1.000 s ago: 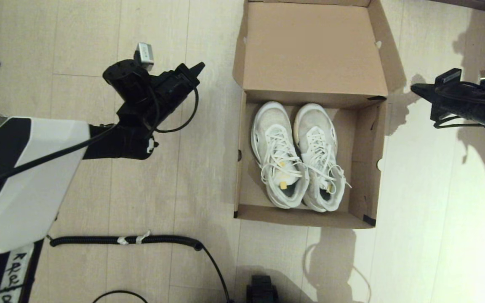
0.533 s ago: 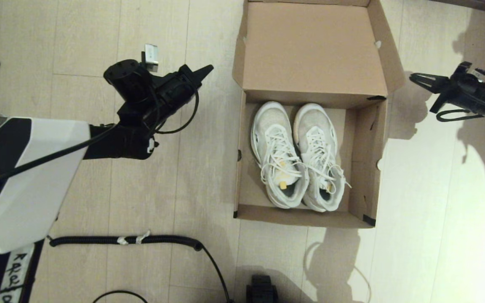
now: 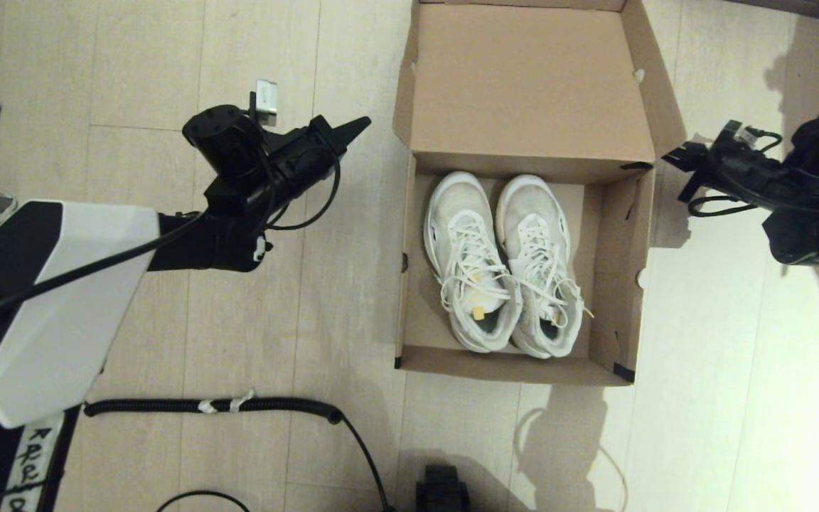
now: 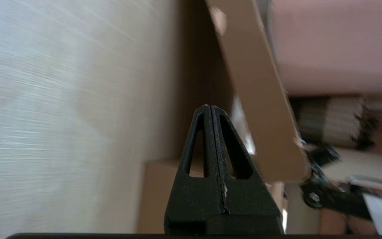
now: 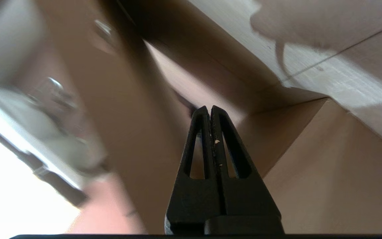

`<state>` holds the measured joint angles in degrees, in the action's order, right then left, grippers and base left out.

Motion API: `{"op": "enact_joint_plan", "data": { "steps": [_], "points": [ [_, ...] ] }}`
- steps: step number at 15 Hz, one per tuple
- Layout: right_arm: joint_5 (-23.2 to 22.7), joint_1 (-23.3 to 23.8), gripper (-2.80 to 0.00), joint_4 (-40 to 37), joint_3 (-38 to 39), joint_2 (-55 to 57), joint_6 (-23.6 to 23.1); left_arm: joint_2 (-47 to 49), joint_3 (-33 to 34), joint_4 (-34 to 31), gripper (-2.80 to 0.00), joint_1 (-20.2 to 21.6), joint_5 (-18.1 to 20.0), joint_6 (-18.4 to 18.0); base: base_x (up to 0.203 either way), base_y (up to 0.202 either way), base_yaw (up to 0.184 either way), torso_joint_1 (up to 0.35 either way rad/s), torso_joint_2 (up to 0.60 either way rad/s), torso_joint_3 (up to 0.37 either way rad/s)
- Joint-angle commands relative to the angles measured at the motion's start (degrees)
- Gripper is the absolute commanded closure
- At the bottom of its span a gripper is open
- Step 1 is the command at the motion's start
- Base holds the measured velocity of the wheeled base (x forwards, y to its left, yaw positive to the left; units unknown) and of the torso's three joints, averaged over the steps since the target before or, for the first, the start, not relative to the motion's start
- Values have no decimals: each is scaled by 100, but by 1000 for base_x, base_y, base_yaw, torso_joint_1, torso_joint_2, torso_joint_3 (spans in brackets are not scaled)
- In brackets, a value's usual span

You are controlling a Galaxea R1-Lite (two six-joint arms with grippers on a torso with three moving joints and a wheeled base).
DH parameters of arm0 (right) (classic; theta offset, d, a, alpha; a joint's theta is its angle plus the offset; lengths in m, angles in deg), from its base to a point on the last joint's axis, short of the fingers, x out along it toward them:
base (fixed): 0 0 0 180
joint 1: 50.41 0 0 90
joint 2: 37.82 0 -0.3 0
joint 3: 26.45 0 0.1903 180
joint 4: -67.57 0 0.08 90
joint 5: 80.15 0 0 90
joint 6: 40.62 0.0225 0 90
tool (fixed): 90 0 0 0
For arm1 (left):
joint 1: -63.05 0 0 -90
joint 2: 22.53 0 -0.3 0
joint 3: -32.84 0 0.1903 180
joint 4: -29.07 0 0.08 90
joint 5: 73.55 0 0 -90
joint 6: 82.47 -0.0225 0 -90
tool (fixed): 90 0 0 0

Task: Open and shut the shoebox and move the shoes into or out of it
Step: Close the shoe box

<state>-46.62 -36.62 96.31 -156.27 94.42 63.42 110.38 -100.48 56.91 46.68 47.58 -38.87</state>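
Shoebox (image 3: 623, 270) sits between left tool (image 3: 361, 126) and right tool (image 3: 671, 158).

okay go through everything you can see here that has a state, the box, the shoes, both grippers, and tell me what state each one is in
Large brown cardboard shoebox: open, flap lid folded back.
Pair of white mesh lace-up sneakers: inside the shoebox, side by side, soles down, laced.
Left gripper: shut, empty, off the lid's left edge, not touching it.
Right gripper: shut, empty, close to the lid's right edge; contact cannot be told.
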Motion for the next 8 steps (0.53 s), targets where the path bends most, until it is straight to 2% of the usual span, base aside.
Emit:
{"op": "enact_joint_plan", "data": {
  "steps": [1,3,4,8],
  "points": [
    [-11,-178,0,-143,-6,15,-612,24,0,32,0,-15,146,26,0,0,0,0,0,0],
    [50,-355,0,-450,-3,42,-1618,62,-9,38,0,-15,293,23,0,0,0,0,0,0],
    [79,-409,0,-519,-38,91,-1832,99,-9,63,0,-15,305,17,0,0,0,0,0,0],
    [124,-414,0,-681,-488,202,-1835,129,0,126,0,-68,297,-9,0,0,0,0,0,0]
  ]
}}
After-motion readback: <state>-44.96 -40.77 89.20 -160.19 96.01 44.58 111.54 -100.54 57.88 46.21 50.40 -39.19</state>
